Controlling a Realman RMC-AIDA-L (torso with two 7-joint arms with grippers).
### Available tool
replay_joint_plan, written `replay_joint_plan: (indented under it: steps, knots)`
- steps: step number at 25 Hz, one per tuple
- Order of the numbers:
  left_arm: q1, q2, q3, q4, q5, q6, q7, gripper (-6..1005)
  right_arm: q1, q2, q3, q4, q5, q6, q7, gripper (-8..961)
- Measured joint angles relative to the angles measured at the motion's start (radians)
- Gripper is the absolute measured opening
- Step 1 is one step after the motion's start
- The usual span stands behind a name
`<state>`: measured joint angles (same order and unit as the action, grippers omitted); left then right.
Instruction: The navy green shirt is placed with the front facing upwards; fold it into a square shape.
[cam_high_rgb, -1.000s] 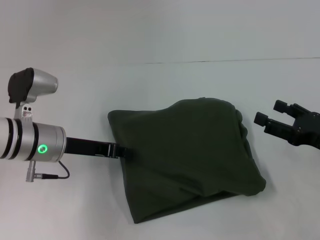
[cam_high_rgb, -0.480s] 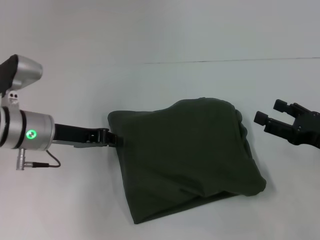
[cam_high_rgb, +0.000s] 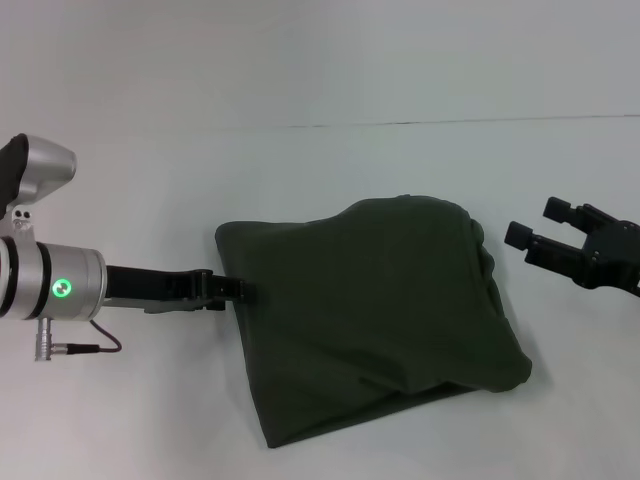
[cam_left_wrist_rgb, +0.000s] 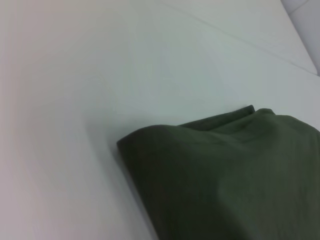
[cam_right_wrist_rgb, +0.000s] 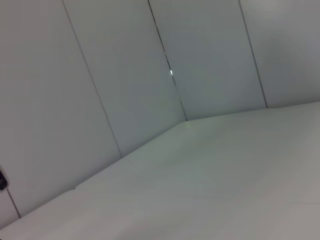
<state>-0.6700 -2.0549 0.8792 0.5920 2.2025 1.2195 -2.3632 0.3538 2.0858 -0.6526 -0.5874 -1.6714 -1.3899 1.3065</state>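
The navy green shirt (cam_high_rgb: 380, 300) lies folded into a rough, lumpy bundle in the middle of the table, with only plain green cloth showing. My left gripper (cam_high_rgb: 240, 291) reaches in low from the left, and its tip is at the bundle's left edge. The left wrist view shows a rounded folded corner of the shirt (cam_left_wrist_rgb: 225, 175) close up, lying on the white surface. My right gripper (cam_high_rgb: 540, 224) hovers open to the right of the shirt, apart from it, with nothing between its fingers. The right wrist view shows only table and wall panels.
The white table (cam_high_rgb: 150, 420) stretches around the shirt on all sides. Its far edge meets a pale wall (cam_high_rgb: 320, 60). Nothing else stands on it.
My left arm drew back to the left from the shirt's edge, then its tip came back against that edge. The shirt barely shifted and the right gripper stayed put.
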Motion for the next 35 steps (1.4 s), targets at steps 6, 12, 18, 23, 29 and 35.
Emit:
replay_joint_plan:
  steps: [6, 12, 18, 23, 29, 35]
  knots:
    - [-0.008, -0.005, 0.0, -0.011, 0.0, 0.0, -0.005, 567, 0.001, -0.001, -0.002, 0.004, -0.001, 0.0, 0.0, 932]
    - [-0.012, -0.014, -0.002, -0.016, 0.0, -0.006, -0.005, 758, 0.001, 0.0, -0.002, 0.004, -0.001, 0.0, 0.001, 931]
    - [-0.029, -0.02, 0.0, -0.047, 0.0, -0.028, -0.004, 911, -0.003, 0.0, -0.002, 0.005, -0.002, 0.0, 0.001, 931]
    - [-0.041, -0.027, 0.001, -0.063, 0.0, -0.031, 0.003, 942, -0.005, 0.0, -0.004, 0.006, -0.002, -0.003, 0.001, 931]
    - [-0.047, -0.032, 0.001, -0.066, 0.0, -0.042, 0.005, 903, -0.007, 0.0, -0.004, 0.006, -0.002, -0.004, 0.001, 932]
    - [-0.043, -0.04, 0.008, -0.058, -0.001, -0.044, 0.03, 847, -0.007, 0.0, -0.003, 0.006, -0.002, -0.004, 0.0, 932]
